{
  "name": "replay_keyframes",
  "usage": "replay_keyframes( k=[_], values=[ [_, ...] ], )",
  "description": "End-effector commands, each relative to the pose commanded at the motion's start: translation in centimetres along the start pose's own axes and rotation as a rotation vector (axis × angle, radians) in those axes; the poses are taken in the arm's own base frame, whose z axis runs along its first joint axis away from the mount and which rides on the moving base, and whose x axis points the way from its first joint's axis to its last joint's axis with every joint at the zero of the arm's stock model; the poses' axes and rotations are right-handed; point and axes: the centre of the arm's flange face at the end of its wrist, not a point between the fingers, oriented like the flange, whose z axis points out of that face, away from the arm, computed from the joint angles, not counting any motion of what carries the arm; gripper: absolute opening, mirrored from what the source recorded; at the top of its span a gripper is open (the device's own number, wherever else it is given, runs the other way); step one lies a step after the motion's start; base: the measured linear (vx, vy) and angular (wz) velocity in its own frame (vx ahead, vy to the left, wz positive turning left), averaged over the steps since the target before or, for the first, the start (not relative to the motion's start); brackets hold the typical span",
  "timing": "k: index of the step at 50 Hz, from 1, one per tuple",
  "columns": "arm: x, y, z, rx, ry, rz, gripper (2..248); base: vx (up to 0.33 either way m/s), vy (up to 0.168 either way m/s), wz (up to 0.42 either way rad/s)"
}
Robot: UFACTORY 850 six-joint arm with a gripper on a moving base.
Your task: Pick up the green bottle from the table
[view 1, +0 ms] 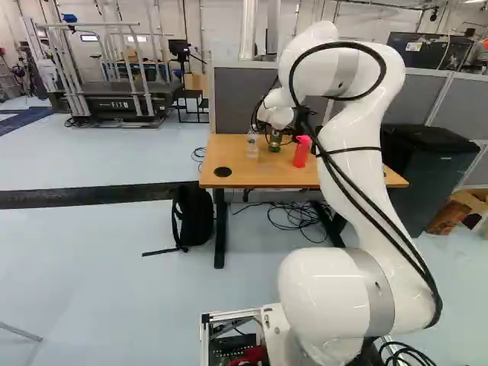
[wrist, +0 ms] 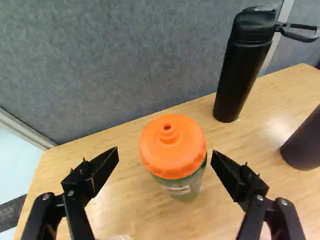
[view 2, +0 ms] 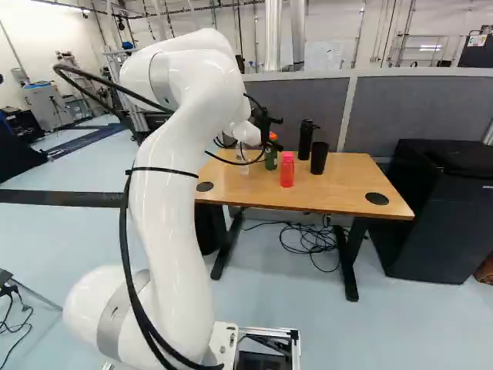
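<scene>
"What is shown on the worktop?"

"A green bottle, seen standing upright near the far edge, is topped by a broad orange lid with ridged sides. A small raised spout is set in the lid, pierced by a dark hole. Below it, a green rim and a see-through green body are seen, marked by a pale printed patch."

"And the hand?"

"It is held at the bottle, its two fingers spread apart. In the wrist view, the lid is framed between them, with a gap left on either side; the narrower one is seen on the side toward a tall black bottle."

"What else is pictured?"

"The tall black bottle is capped by a lid with a loop and is placed near the green one, farther back. Beside it a black cup is seen. A red bottle and a clear bottle are stood on opposite sides of the green one in the left base view."

"Is the way crowded?"

"The green bottle is closely flanked by the clear one, and the worktop is backed by a grey partition. Underneath, loose cables are strewn on the floor, and a black backpack is propped nearby."
</scene>
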Motion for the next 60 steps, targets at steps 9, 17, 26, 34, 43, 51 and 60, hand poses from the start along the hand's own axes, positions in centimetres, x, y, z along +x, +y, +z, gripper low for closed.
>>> replay_keyframes(
  k=[9, 17, 26, 34, 43, 51, 60],
  values=[
    [-0.7, 0.2, 0.6, -0.003, -0.011, -0.001, 247, 0.000, 0.000, 0.000],
    [-0.9, 0.2, 0.7, -0.004, -0.013, -0.002, 223, 0.000, 0.000, 0.000],
    [-0.9, 0.2, 0.7, -0.004, -0.013, -0.002, 147, 0.000, 0.000, 0.000],
    [-0.9, 0.2, 0.7, -0.004, -0.013, -0.002, 123, 0.000, 0.000, 0.000],
    [-0.8, 0.2, 0.6, -0.004, -0.012, -0.002, 122, 0.000, 0.000, 0.000],
    [-0.2, 0.1, 0.1, -0.001, -0.004, 0.000, 122, 0.000, 0.000, 0.000],
    [0.4, 0.0, -1.1, 0.002, 0.004, 0.000, 122, 0.000, 0.000, 0.000]
  ],
)
